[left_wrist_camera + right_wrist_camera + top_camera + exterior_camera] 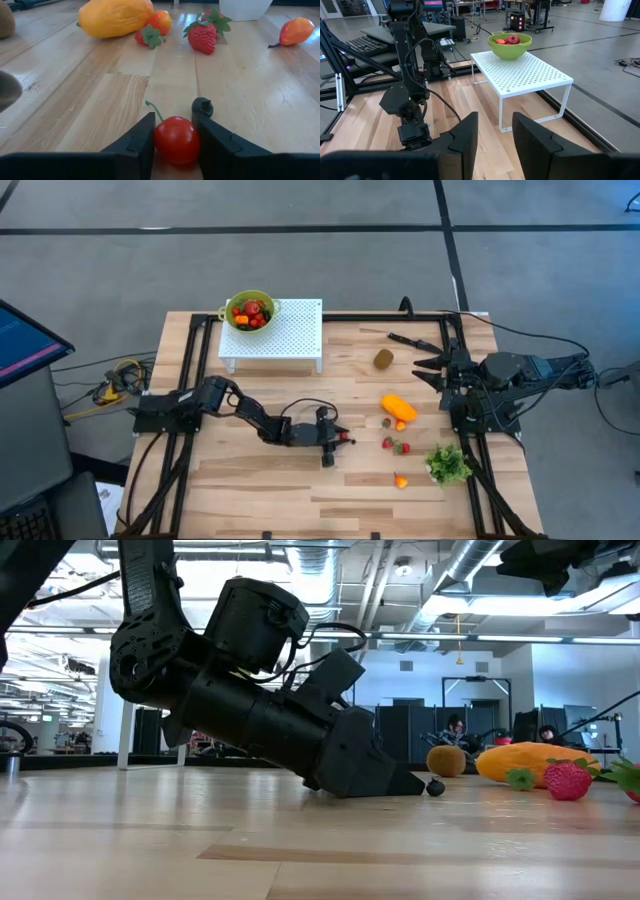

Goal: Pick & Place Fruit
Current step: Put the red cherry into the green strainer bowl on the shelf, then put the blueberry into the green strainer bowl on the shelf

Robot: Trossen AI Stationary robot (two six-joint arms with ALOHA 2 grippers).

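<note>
Left fingers (145,145) clamped round a red cherry (175,139), hidden behind the gripper in low view.

You are looking at a robotics lab in an open, industrial-style hall. A wooden table (300,480) stands on grey concrete floor (300,270) marked with dark lines. Exposed silver ducts (470,580) and pipes run across the ceiling. Cables (120,380) trail across the floor beside a monitor (30,340). Beyond the table you see desks with keyboards (370,45), equipment racks, and seated people (455,727) in the distance.
</note>
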